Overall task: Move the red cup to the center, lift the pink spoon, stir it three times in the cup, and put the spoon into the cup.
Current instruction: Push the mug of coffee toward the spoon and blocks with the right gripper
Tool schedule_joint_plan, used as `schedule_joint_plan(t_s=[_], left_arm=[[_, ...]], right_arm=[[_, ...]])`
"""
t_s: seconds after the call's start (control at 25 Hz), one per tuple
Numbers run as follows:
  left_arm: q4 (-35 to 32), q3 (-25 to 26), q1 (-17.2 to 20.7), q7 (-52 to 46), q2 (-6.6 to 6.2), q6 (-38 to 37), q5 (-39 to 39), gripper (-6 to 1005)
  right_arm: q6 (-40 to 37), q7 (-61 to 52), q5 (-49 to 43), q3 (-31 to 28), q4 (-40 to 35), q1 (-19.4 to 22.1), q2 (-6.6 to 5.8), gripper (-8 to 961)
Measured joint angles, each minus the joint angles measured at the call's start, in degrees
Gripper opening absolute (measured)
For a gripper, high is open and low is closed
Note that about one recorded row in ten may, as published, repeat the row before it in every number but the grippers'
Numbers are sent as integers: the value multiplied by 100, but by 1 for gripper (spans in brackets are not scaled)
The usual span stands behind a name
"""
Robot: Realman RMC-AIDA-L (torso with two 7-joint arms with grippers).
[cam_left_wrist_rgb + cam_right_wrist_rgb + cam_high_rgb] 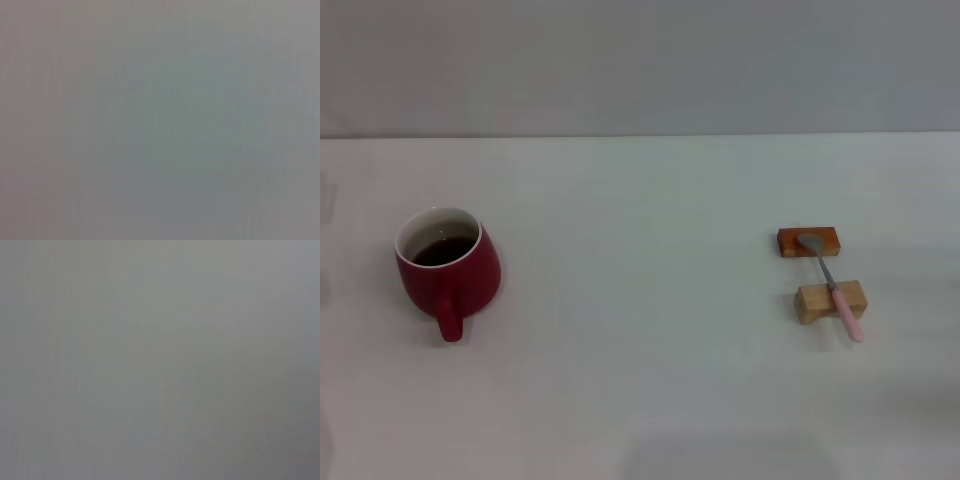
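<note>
Head view is showing the red cup (448, 270) sitting on the robot's left side of the white table (640, 400), its loop handle pointing toward the robot and dark liquid lying inside its white interior. Well apart on the right, the pink spoon (832, 284) is bridging two small blocks: its grey bowl is resting on the reddish-brown block (809, 242) and its neck is crossing the pale wooden block (831, 301), with the pink handle end sticking out past that block toward the robot. Neither the left pincer nor the right pincer is appearing in any view, and both wrist views are giving only a blank grey field, so how far open each one stands, or whether it is holding anything, cannot be told. Judging from its look, the cup is heavy, rigid, glazed and slippery, breakable, and likely to slosh if tipped; gripping across the body or the handle seems safest. The spoon is looking light, stiff and thin, and the raised handle between and beyond the blocks is offering clearance for fingers to close beneath it
</note>
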State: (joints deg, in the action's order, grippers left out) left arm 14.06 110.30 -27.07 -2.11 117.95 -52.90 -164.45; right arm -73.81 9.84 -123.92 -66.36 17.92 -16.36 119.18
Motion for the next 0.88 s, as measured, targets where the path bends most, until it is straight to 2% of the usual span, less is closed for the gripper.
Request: schedule_joint_plan(t_s=[0.88], left_arm=[[-9, 9, 0, 1, -9, 29, 0, 841]], right_arm=[[116, 0, 8, 8, 136, 45, -2, 624]])
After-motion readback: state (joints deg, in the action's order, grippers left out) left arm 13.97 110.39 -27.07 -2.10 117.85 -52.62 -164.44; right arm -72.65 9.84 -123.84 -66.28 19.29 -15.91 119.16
